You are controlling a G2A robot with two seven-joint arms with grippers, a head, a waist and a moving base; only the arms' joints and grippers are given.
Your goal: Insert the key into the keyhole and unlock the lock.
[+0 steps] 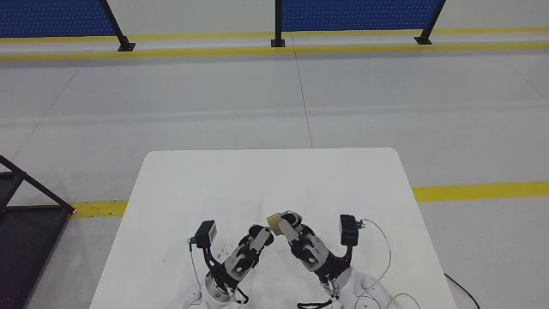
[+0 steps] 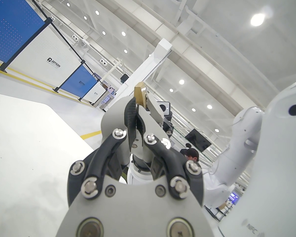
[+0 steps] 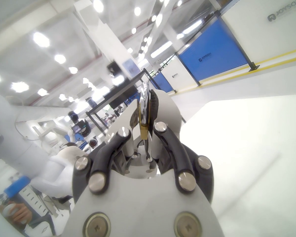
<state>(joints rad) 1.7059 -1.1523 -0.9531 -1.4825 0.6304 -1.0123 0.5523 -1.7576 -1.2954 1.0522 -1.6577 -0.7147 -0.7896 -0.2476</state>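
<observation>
Logging right hand [image 3: 146, 104] clamped on the brass lock [image 3: 144, 129], left hand [image 2: 139, 109] pinched shut with its tip just beside that lock, both above the table's [image 1: 257, 180] near half; I cannot make out the key, so I judge insertion unconfirmed and the unlocking turn not yet done.

Ceiling lamps [image 2: 257, 19] are lighting the hall brightly from overhead. Glare is washing out the counter [image 3: 249, 149] in the right wrist view. Ceiling beams [image 2: 143, 23] are bowing toward the wrist views' edges.
</observation>
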